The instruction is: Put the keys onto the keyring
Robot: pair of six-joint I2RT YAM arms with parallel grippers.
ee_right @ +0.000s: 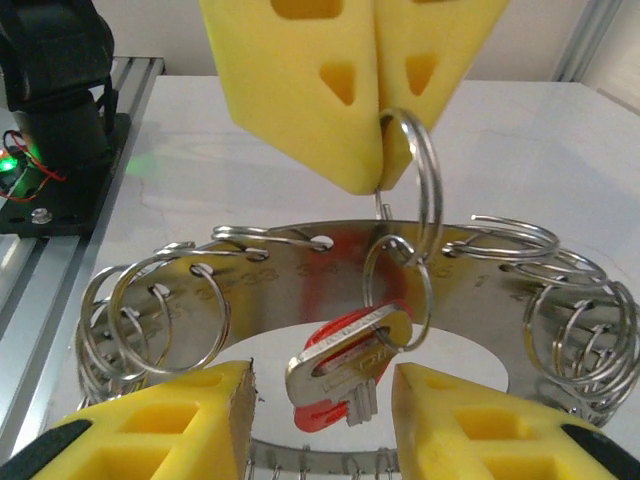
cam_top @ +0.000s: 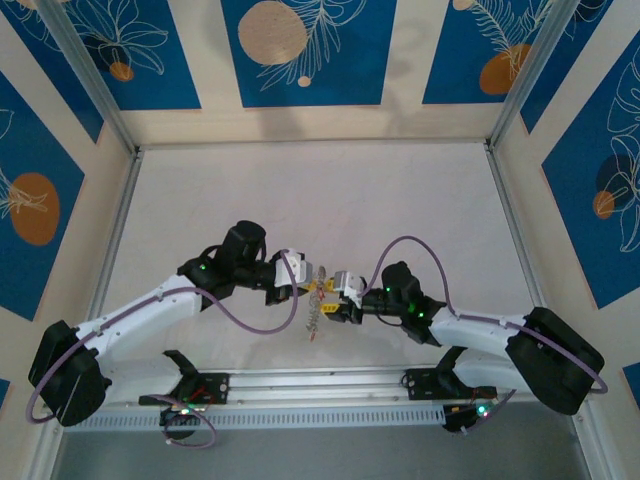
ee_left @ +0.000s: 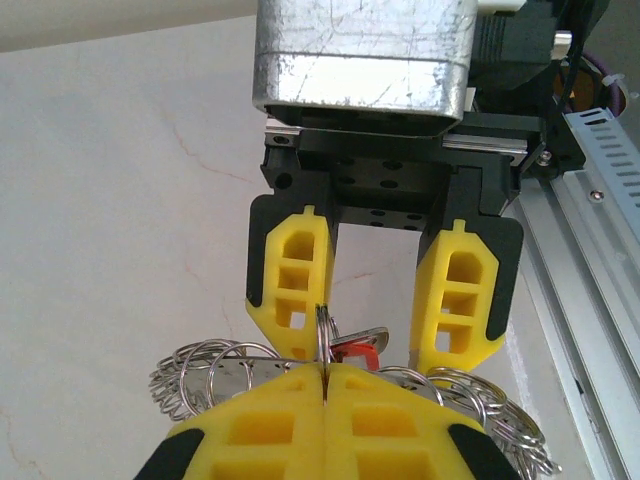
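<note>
Top external: left gripper (cam_top: 312,285) and right gripper (cam_top: 332,300) meet tip to tip over the table (cam_top: 300,200). The keyring (cam_top: 315,318) is a thin grey streak at the tips. Too small to tell grips here.

Left wrist: left gripper (ee_left: 325,372) fingers are cropped at the bottom edge, clenched on a wire loop (ee_left: 325,335). They half hide the keyring (ee_left: 195,375). The red key (ee_left: 358,347) sits just beyond, between the spread fingers of the right gripper (ee_left: 385,340).

Right wrist: right gripper (ee_right: 320,385) is released, its fingers cropped below. The key (ee_right: 345,362) hangs in the gap, clear on its left, right side unclear. The keyring (ee_right: 270,265) plate is behind. The wire loop (ee_right: 425,170) is pinched by the left gripper (ee_right: 378,170) above.
</note>
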